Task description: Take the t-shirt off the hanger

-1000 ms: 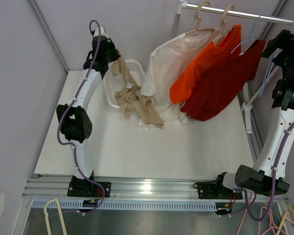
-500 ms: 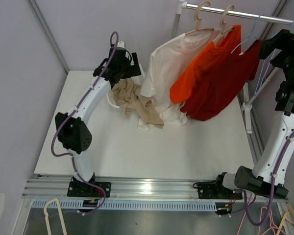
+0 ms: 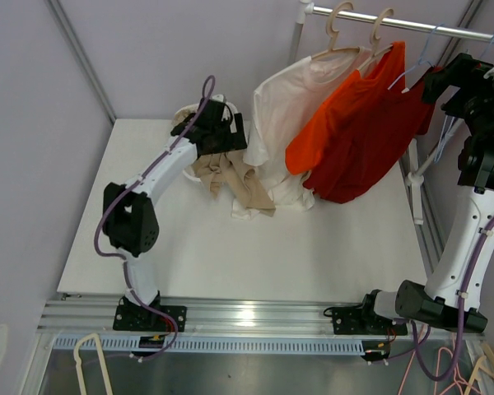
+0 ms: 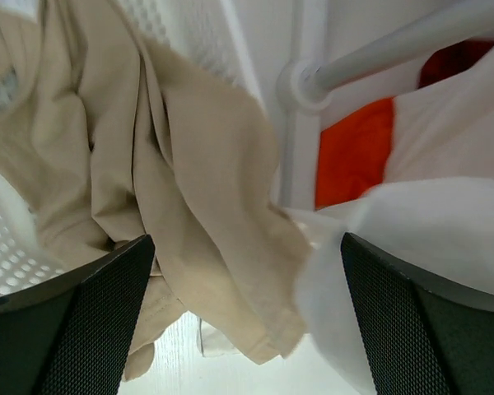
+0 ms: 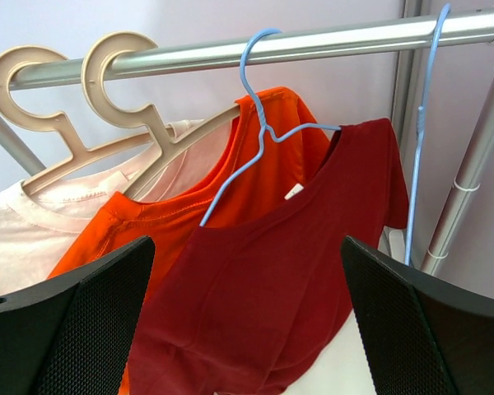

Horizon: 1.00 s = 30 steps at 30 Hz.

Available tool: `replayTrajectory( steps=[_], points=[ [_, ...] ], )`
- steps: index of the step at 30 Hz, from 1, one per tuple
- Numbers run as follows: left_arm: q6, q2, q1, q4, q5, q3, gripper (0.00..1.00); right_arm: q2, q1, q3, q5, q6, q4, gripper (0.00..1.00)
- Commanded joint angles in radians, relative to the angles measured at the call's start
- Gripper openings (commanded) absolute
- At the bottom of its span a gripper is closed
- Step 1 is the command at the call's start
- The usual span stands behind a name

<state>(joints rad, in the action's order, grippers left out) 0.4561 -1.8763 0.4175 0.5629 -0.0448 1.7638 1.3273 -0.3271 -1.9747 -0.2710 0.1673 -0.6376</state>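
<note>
Three t-shirts hang from the rail: a white one and an orange one on beige hangers, and a dark red one on a blue wire hanger. My right gripper is open, high at the right and facing the dark red t-shirt without touching it. A beige t-shirt lies off any hanger, draped from the white basket onto the table. Above it, beside the white t-shirt's hem, my left gripper is open and empty.
The rack's upright post stands to the right of the basket. A second post runs down at the right of the dark red shirt. Spare hangers lie below the table's near edge, with more at the right.
My left gripper opened and let go of the beige t-shirt, then swung right across the basket toward the white t-shirt. The right gripper shifted slightly left toward the dark red shirt.
</note>
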Motion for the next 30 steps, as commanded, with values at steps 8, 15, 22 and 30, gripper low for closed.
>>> replayTrajectory(
  steps=[8, 15, 22, 30],
  points=[
    [0.069, -0.152, -0.005, 0.049, 0.109, 0.048, 0.99, -0.013, 0.019, 0.004, 0.013, -0.015, -0.007, 1.00],
    [0.070, -0.162, -0.005, 0.020, 0.123, 0.031, 0.29, -0.019, 0.026, 0.030, 0.016, -0.011, 0.012, 0.99],
    [0.072, -0.161, -0.008, 0.034, 0.163, 0.072, 0.01, -0.016, 0.030, 0.031, 0.026, -0.015, 0.012, 0.99],
    [0.098, -0.148, -0.135, 0.156, 0.197, 0.378, 0.01, -0.011, 0.040, 0.033, 0.024, -0.011, 0.016, 1.00]
  ],
)
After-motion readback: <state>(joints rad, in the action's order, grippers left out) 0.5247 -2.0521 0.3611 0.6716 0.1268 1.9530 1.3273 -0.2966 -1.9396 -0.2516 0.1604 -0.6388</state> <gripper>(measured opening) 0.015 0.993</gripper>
